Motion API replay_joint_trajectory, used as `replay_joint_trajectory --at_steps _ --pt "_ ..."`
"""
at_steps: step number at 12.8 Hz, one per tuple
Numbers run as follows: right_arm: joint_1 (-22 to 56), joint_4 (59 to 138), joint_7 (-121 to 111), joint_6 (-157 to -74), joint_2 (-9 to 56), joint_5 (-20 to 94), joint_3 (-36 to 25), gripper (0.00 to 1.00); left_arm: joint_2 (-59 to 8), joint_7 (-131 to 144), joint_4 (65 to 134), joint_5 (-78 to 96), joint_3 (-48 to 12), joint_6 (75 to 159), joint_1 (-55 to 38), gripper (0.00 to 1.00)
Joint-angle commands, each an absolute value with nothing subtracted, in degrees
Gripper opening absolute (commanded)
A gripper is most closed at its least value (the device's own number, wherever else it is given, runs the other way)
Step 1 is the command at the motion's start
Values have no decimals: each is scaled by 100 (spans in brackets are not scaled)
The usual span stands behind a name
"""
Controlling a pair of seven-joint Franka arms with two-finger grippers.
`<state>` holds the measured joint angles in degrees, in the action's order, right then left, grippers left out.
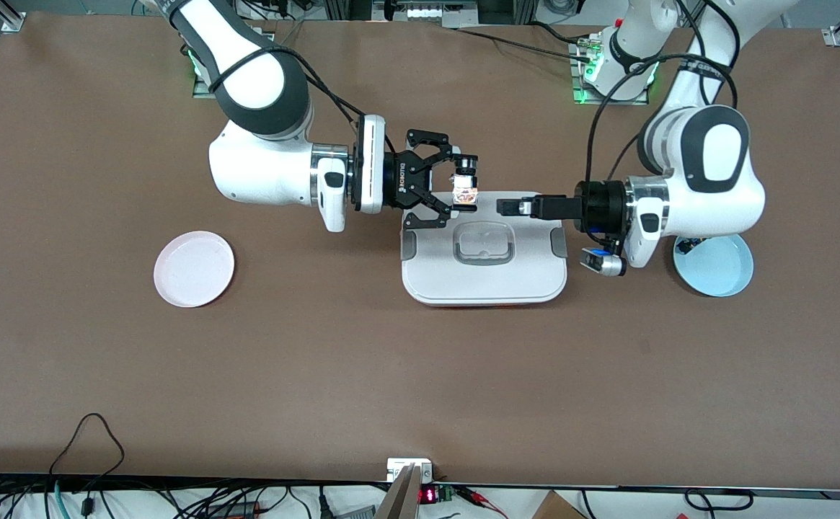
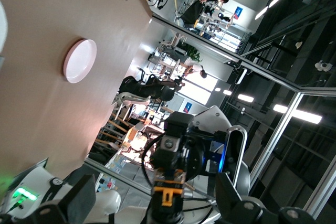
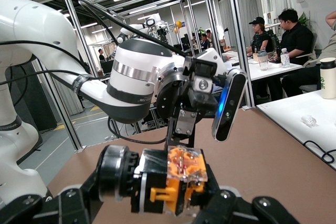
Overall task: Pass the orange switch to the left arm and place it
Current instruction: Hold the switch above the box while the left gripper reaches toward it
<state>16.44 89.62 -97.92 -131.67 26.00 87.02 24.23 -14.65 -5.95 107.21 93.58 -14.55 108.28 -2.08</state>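
One orange switch (image 1: 466, 186) clamped in right end effector (image 1: 463, 189) (over box (image 1: 484, 277)), left end effector (image 1: 507, 207) agape.

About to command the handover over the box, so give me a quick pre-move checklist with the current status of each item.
1. Right gripper shut on the orange switch: ok, the switch sits clamped between its fingers in the right wrist view.
2. Left gripper open to receive: ok.
3. Left gripper lined up with the switch: ok; from the front it points toward it with a gap between them, and the heights match.
4. Both grippers over the box, clear of its lid: cannot tell how much clearance.
5. Switch end free for the left gripper to take: ok, it faces the left wrist camera.
6. Blue plate and pink plate out of the path: ok.
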Motion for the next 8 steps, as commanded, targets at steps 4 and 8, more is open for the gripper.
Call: replay_joint_trajectory --at_steps 4,8 --pt "1740 8824 -9861 -13254 2672 8877 2382 18 -1362 -633 10793 9809 -2144 11725 -176 98" --pt "1740 8833 -9853 -13254 2672 8895 2382 18 -1240 -554 10872 9809 -2153 11663 -158 90"
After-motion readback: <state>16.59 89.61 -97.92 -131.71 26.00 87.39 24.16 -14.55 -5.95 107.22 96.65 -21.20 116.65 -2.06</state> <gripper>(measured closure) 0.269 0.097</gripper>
